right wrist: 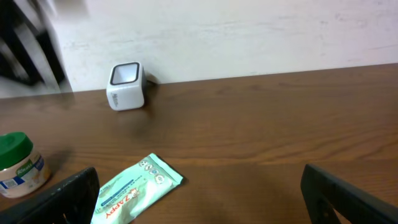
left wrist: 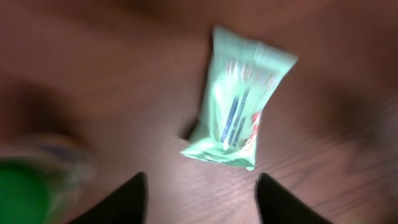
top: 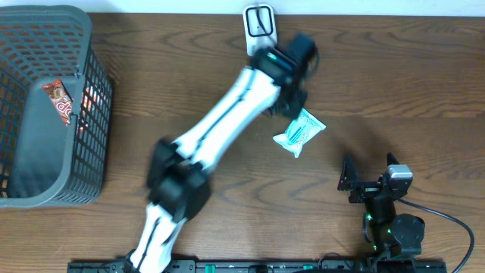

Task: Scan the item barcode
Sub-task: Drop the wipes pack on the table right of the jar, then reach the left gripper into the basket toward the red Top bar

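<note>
A pale green wipes packet [top: 299, 131] lies flat on the wooden table, right of centre. In the left wrist view the packet [left wrist: 239, 106] shows its printed side with dark bars. My left gripper [left wrist: 200, 177] is moving fast near it, well above the table, open, with bare table between its fingers [left wrist: 134, 199]. From overhead, the left gripper [top: 290, 106] sits under the wrist, between the packet and the white scanner [top: 260, 23] at the back edge. My right gripper [top: 347, 180] stands open to the right of the packet [right wrist: 134, 190], holding nothing. The scanner [right wrist: 126, 85] stands against the wall.
A grey mesh basket [top: 91, 114] at the far left holds a red patterned snack pack [top: 59, 101]. A small jar with a green lid [right wrist: 18, 165] stands left of the packet, blurred in the left wrist view [left wrist: 25, 193]. The left arm [top: 220, 121] crosses the table diagonally.
</note>
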